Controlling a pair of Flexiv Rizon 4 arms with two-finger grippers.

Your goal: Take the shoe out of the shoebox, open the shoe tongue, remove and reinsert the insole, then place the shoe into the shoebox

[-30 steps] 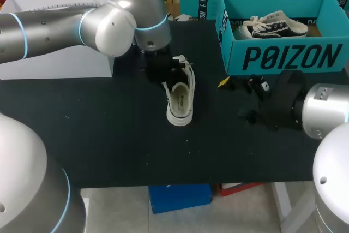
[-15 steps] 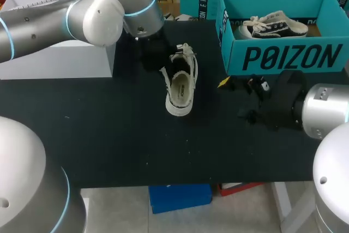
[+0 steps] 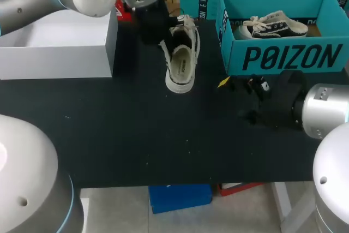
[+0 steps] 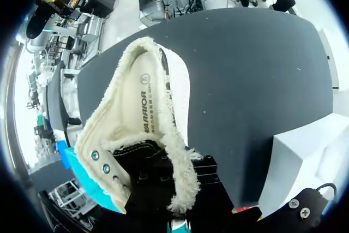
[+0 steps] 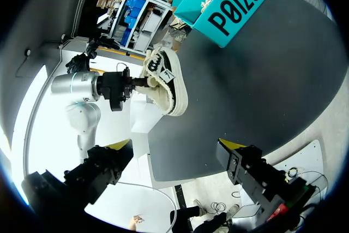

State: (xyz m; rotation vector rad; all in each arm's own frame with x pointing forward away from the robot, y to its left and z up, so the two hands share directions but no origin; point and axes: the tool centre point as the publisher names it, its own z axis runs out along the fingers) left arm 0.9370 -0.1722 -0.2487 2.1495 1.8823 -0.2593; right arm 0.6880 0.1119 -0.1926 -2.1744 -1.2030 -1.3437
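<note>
A cream, fleece-lined shoe with a black upper hangs above the table's far middle, left of the teal shoebox. My left gripper is shut on its tongue by the laces; in the left wrist view the shoe stretches ahead of the gripper, its insole showing. A second shoe lies inside the box. My right gripper stands open and empty over the table in front of the box. From the right wrist view the held shoe is well ahead of the open right gripper.
A white box stands at the far left, close beside my left arm. The black table stretches bare toward its front edge.
My left arm has lifted the shoe off the table and carried it toward the far side. The right arm has stayed still.
</note>
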